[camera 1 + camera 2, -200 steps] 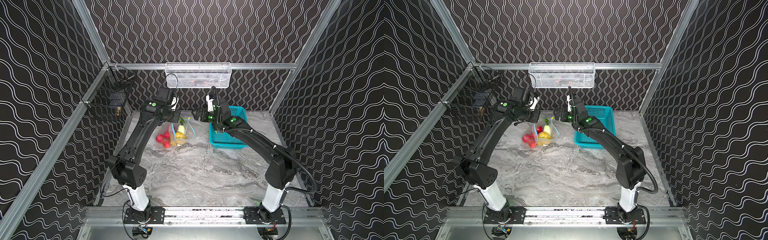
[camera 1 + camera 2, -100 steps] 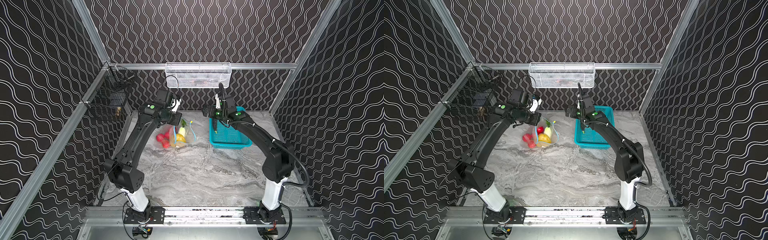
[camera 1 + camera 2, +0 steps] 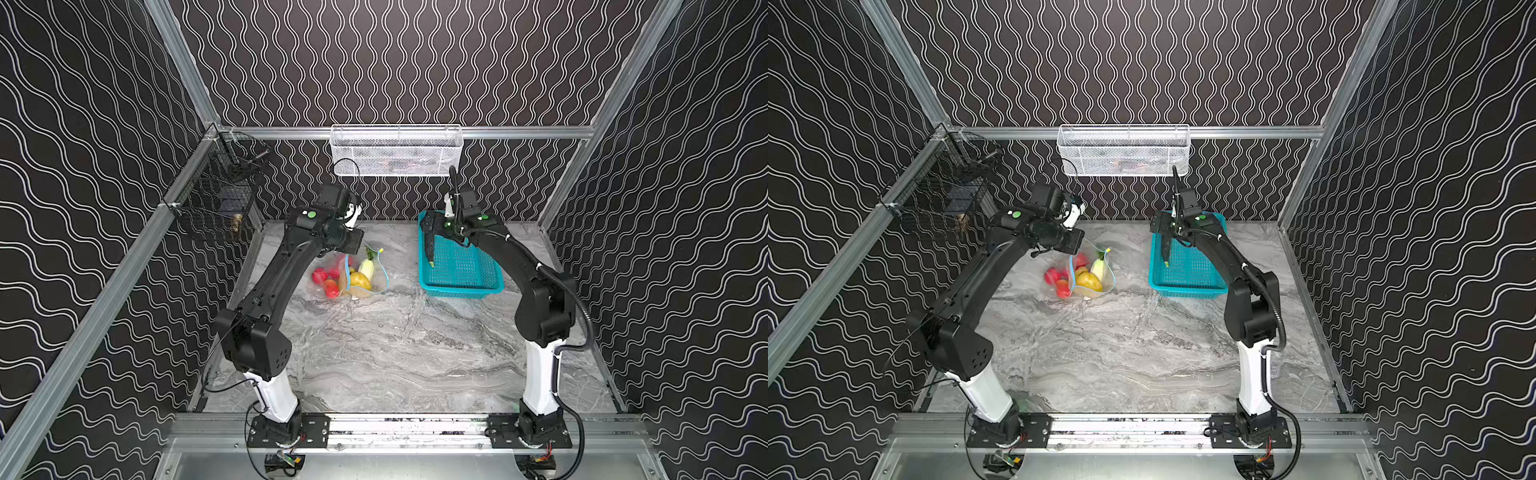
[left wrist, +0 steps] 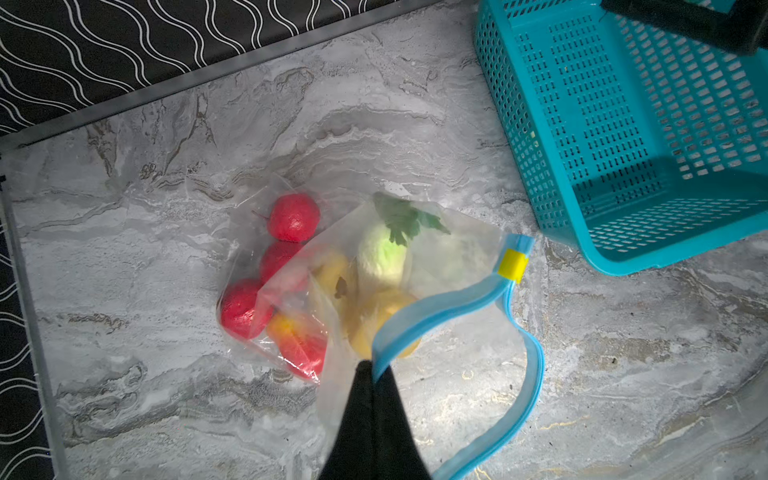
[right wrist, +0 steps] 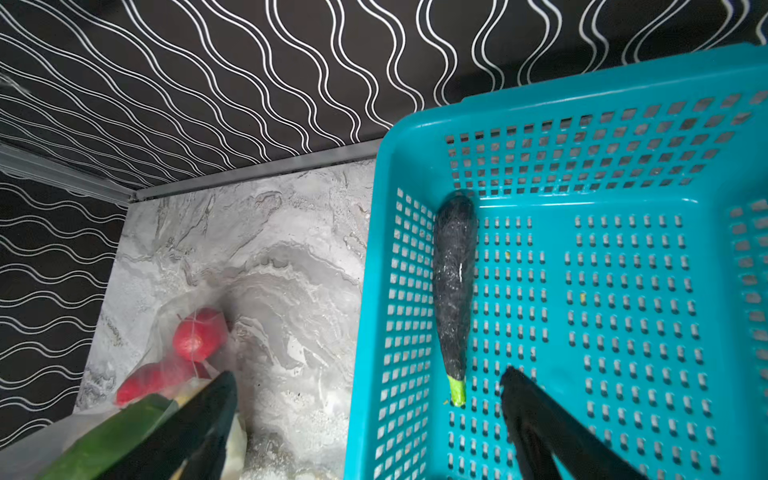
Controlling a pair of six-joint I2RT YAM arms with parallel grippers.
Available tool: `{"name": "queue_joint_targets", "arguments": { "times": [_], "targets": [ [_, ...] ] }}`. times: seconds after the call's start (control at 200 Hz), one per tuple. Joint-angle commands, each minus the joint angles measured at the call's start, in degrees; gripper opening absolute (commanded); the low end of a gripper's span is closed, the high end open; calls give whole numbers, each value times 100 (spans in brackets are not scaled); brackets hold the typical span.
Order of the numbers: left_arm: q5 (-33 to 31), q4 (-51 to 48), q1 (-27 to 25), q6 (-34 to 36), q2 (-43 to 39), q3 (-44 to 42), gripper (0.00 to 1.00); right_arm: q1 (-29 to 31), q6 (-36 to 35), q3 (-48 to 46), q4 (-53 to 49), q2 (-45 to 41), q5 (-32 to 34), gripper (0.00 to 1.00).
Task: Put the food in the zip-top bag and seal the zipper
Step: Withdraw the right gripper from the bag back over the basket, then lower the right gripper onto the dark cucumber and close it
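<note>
The zip-top bag (image 4: 453, 253) lies on the marble table with its mouth held up and agape; it also shows in both top views (image 3: 376, 280) (image 3: 1106, 280). My left gripper (image 4: 373, 368) is shut on its blue zipper (image 4: 440, 303), well away from the yellow slider tab (image 4: 513, 264). Food inside: four red fruits (image 4: 293, 217), a white-green radish (image 4: 382, 253), a yellow potato (image 4: 386, 324). A dark eggplant (image 5: 455, 282) lies in the teal basket (image 5: 582, 79). My right gripper (image 5: 368, 374) is open, straddling the basket's wall, one finger beside the eggplant's green tip.
The teal basket (image 3: 461, 289) stands right of the bag, close to the back wall. A white mesh basket (image 3: 397, 149) hangs on the back rail and a black wire basket (image 3: 216, 199) on the left rail. Bare marble stretches towards the front.
My right gripper, open throughout, has drawn back from the bag's mouth to the right, over the basket. My left gripper has kept its hold on the bag's rim.
</note>
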Motion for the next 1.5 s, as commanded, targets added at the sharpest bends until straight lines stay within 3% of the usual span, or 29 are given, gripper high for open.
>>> {"name": "queue_joint_targets", "arguments": {
  "times": [0.0, 0.335, 0.876, 1.246, 1.496],
  "targets": [
    [-134, 54, 5, 113, 75, 80, 0, -157, -23, 308, -467, 206, 152, 99],
    [-150, -54, 5, 37, 381, 308, 0, -372, 160, 582, -670, 680, 162, 99],
    [-215, 62, -8, 38, 14, 60, 0, -479, 712, 1339, -777, 1651, -105, 99],
    [-164, 23, -4, -1, -16, 162, 0, -488, 957, 1607, -363, 2080, -264, 80],
    [-134, -3, -9, -1, -23, 209, 0, -495, 1022, 1666, -38, 2237, -346, 73]
  ]
}}
